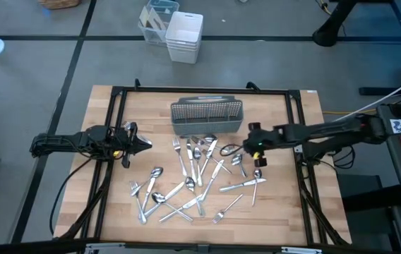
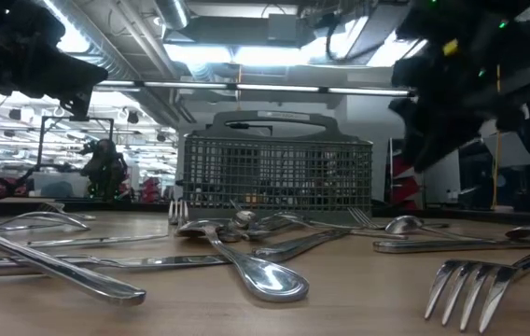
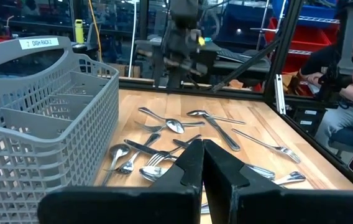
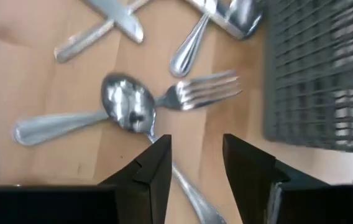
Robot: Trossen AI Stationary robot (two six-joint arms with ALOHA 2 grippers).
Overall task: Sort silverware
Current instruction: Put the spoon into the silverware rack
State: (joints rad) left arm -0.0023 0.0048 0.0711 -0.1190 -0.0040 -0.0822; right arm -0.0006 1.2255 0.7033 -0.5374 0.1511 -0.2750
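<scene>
The silverware, several shiny forks, spoons and knives, lies scattered flat on the wooden table in front of the grey mesh caddy. My right gripper hangs open above the pile's right part, near the caddy's right end. In the right wrist view its fingers stand over a spoon and a fork, and they touch neither. My left gripper waits shut at the table's left side, pointing level toward the silverware, its fingers closed on nothing.
A black frame runs around the table's edges. White and clear bins stand on the floor beyond the far edge. A seated person shows past the table's right side. Bare wood lies at the near left.
</scene>
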